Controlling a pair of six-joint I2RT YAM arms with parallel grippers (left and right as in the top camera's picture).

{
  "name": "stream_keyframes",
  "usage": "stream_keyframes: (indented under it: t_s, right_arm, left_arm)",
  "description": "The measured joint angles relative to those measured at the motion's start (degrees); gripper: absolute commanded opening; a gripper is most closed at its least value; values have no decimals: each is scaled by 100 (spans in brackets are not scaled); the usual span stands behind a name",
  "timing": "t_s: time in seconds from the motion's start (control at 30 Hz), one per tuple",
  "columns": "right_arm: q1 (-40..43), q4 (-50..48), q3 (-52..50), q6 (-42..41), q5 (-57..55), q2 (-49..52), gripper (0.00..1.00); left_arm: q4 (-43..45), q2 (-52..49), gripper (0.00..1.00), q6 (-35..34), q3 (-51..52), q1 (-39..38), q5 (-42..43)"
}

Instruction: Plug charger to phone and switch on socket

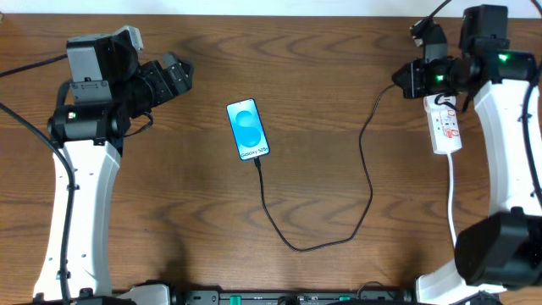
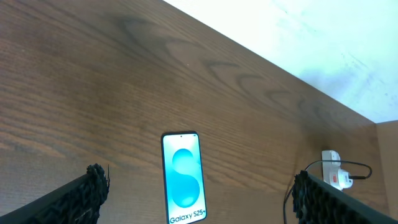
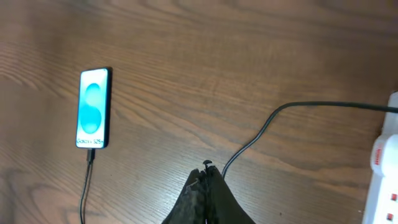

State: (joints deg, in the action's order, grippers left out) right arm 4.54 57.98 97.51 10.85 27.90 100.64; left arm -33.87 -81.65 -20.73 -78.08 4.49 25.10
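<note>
The phone (image 1: 248, 129) lies face up mid-table, its blue screen lit; it also shows in the left wrist view (image 2: 183, 177) and the right wrist view (image 3: 94, 116). The black charger cable (image 1: 370, 182) is plugged into the phone's near end and loops right to the white socket strip (image 1: 446, 129) at the right. The cable also shows in the right wrist view (image 3: 261, 134), the strip at its right edge (image 3: 382, 180). My left gripper (image 2: 199, 190) is open and empty, raised left of the phone. My right gripper (image 3: 208, 180) is shut and empty, above the table left of the strip.
The wooden table's far edge (image 2: 292, 74) runs behind the phone. The strip's white cord (image 1: 451, 203) trails toward the front right along the right arm. The cable's loop (image 1: 313, 246) lies near the front middle.
</note>
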Motion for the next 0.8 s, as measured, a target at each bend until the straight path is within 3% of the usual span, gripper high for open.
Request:
stream_keyframes:
  t_s: [0.1,0.17,0.33,0.37,0.8]
  right_arm:
    - [0,7,0,0,0,-203,5]
    - [0,31,0,2,0,-326,16]
    - [0,92,0,11,9,-592,77]
    - [0,105,0,26,7,-647,99]
    - [0,267,0,-146,-7,-1108,99]
  left_arm:
    - [0,0,96,0,0,0,0]
    - [-2,0,96,0,0,0,0]
    - [-2,0,96,0,0,0,0]
    - [0,0,96,0,0,0,0]
    - [0,0,96,0,0,0,0]
